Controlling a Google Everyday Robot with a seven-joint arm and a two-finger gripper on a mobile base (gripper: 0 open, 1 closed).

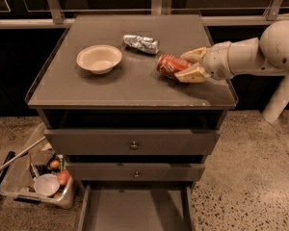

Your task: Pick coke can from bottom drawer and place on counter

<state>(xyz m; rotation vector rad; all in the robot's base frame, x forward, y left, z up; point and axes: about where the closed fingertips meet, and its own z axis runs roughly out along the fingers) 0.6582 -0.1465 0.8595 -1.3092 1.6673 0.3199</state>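
Observation:
The red coke can lies on its side between the cream fingers of my gripper, which is shut on it. The gripper reaches in from the right and holds the can low over the right part of the counter; I cannot tell whether the can touches the surface. The bottom drawer is pulled open at the foot of the cabinet, and its flat grey floor is bare.
A cream bowl sits on the counter's left half. A crumpled silver foil packet lies just behind and left of the can. The two upper drawers are shut. A plastic bin of odds and ends stands on the floor at the left.

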